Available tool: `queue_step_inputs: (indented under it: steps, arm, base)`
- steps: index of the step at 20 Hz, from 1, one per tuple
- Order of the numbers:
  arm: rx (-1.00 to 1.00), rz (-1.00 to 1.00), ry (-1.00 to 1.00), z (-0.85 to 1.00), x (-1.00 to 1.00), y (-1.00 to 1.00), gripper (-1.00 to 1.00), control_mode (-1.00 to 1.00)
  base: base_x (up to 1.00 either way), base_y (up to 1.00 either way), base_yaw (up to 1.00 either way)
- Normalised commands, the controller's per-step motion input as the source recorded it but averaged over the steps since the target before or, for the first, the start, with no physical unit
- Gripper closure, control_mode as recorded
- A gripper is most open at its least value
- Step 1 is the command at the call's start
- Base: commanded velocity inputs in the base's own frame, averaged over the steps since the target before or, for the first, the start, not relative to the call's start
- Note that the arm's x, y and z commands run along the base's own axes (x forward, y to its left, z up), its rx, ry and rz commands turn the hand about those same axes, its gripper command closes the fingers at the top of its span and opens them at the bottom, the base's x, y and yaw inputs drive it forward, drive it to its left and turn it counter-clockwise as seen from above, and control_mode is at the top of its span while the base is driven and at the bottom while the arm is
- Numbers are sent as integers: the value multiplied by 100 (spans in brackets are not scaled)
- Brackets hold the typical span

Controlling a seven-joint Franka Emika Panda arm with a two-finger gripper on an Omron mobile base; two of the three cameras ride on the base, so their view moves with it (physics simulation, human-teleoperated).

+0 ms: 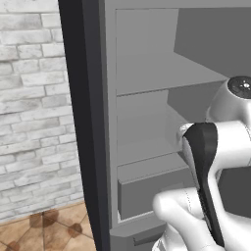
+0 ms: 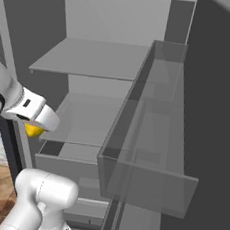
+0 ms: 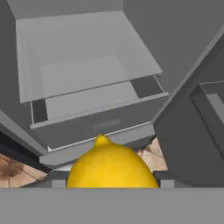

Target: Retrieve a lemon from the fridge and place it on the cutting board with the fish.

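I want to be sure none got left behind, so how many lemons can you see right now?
1. The lemon sits right at the gripper, in front of the open fridge; from the right base view it shows as a yellow bit under the hand. Others may be hidden inside the drawer.

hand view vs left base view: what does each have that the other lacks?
Hand view alone: the lemon close up at the claw, apparently held, and the open fridge door's inner side at right. Left base view alone: a white brick wall left of the fridge, and the arm's dark-jointed link in front of the shelves. Both: the fridge's grey shelves, its drawer and a patch of brown tiled floor.
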Motion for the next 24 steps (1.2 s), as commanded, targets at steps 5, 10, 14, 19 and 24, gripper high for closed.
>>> queue_step_inputs:
  steps: [5,10,14,19,24]
  arm:
    - [0,17,25,-48,-8,16,100,-100]
    - [3,14,19,-28,6,0,100,-100]
    - [0,0,11,-22,1,-1,100,-100]
    - [0,0,0,0,0,0,100,-100]
    - [0,-5,0,-10,-14,10,100,-100]
  base:
    - [0,0,0]
    - [0,0,0]
    - [0,0,0]
    - [0,0,0]
    - [0,0,0]
